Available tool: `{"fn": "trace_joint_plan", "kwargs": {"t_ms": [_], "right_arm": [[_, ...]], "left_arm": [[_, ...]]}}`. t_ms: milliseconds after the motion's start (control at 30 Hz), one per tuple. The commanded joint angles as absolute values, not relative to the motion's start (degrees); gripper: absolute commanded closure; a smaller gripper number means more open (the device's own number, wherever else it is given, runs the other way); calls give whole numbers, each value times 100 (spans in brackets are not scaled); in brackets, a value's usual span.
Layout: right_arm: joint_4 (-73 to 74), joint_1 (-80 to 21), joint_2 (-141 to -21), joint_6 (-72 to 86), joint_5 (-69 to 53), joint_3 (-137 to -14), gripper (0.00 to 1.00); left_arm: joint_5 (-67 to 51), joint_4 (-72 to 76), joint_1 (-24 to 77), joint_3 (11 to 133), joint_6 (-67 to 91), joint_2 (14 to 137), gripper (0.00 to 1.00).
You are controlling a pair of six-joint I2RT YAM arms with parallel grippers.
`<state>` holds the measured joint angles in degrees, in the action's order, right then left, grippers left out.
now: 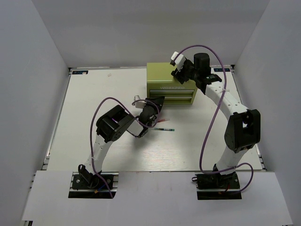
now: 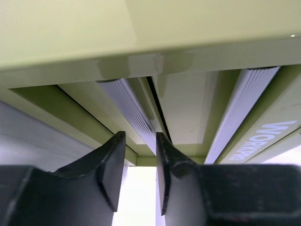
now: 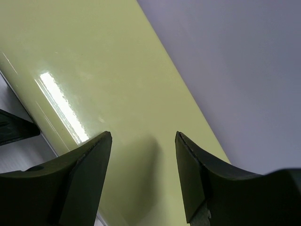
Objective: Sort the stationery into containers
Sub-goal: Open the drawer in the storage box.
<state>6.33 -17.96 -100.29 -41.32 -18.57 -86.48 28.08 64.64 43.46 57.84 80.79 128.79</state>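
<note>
Narrowly parted, my left gripper (image 2: 139, 137) sits at the tool chest (image 2: 70, 28) drawer handle (image 2: 129, 106); grip, I cannot tell. My right gripper (image 3: 143, 136) hangs open above the chest.

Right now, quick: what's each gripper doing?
Left gripper: nearly closed around a drawer handle of the chest; whether it grips cannot be told.
Right gripper: open, empty, above the chest top.

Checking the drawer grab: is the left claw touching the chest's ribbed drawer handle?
Cannot tell. The left wrist view shows the left claw straddling the handle, without plain contact or gap.
</note>
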Motion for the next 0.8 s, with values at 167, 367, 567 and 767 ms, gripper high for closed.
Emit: {"fn": "trace_joint_plan", "kwargs": {"t_ms": [167,367,567,767], "right_arm": [[1151,-1749,-10142,-4210,-1828,-8675,37],[1143,-1749,-10160,-4236,-1828,-8657,37],[1169,-1749,-10143,-4280,-1775,-8640,37],[1186,-1758,-10151,-4298,-1775,-8648,38]], "left_arm": [[2874,7260,4333,5774,8086,12911,54],[2874,7067,4280,5959,8086,12964,53],[2874,6943,4228,6073,8086,13025,53],[2926,6724,4228,6126,8086,13025,65]]}}
